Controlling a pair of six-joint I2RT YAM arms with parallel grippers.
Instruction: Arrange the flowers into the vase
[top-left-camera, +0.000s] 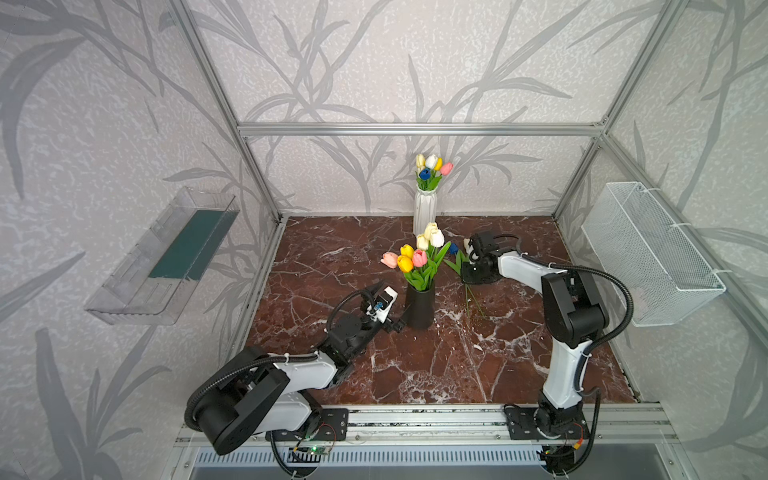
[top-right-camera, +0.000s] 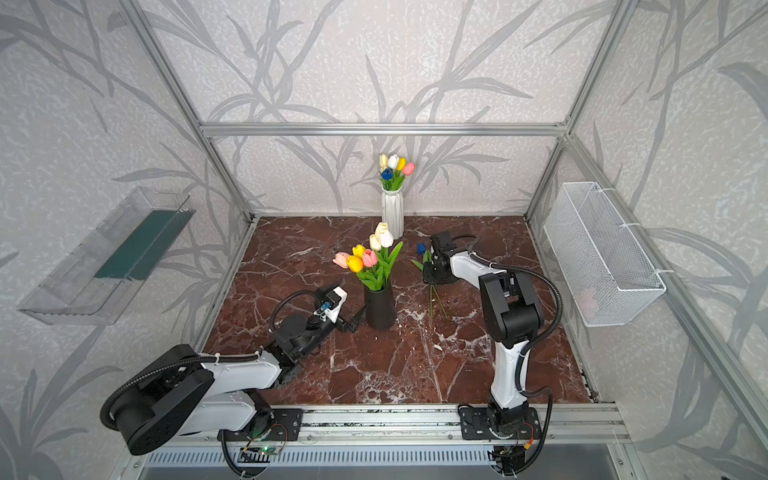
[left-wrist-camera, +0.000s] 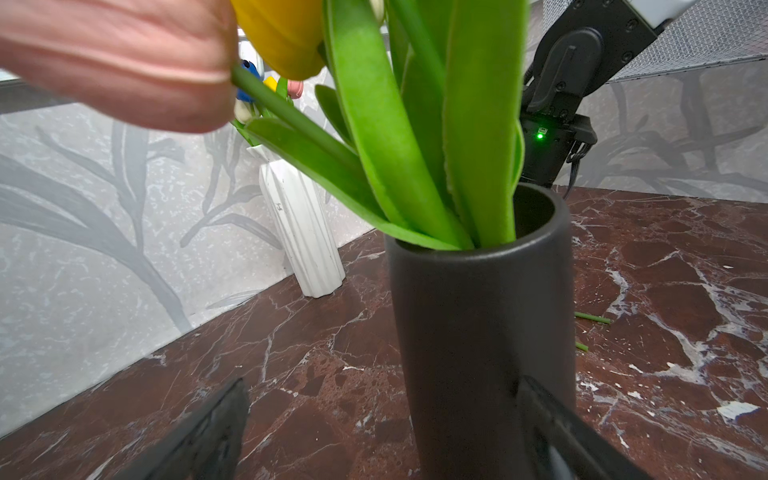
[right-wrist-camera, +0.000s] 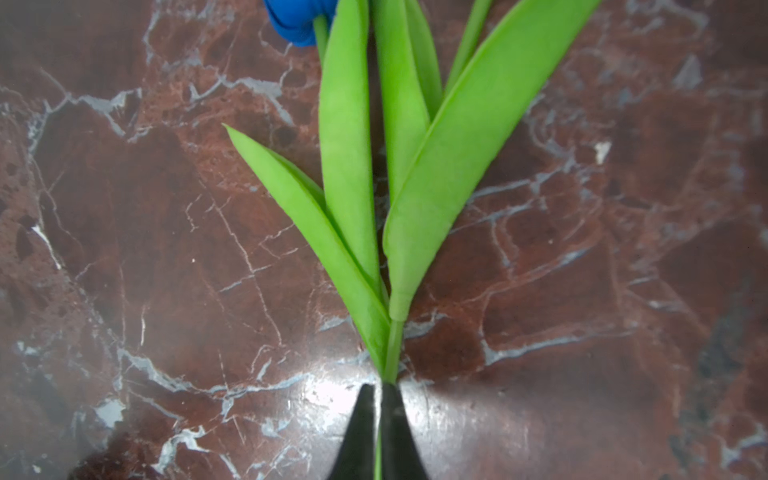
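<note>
Currently: marble table (top-left-camera: 374, 374), black vase (top-left-camera: 420, 307) mid-table holding most of the flowers (top-left-camera: 419, 257), white vase (top-left-camera: 424, 208) with its own bunch at its 12 o'clock by the back wall. Left gripper (left-wrist-camera: 384, 386) sits at the black vase's 9 o'clock, just beside its base, jaws spread wide, holding nothing. Right gripper (right-wrist-camera: 378, 388) is at 2 o'clock, jaws nearly together around a stem where a blue tulip (top-left-camera: 454, 248) lies flat on the table; can't tell whether they clamp it.

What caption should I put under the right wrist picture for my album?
The right gripper pinches a green stem lying on the marble table with a blue tulip nearby.
</note>
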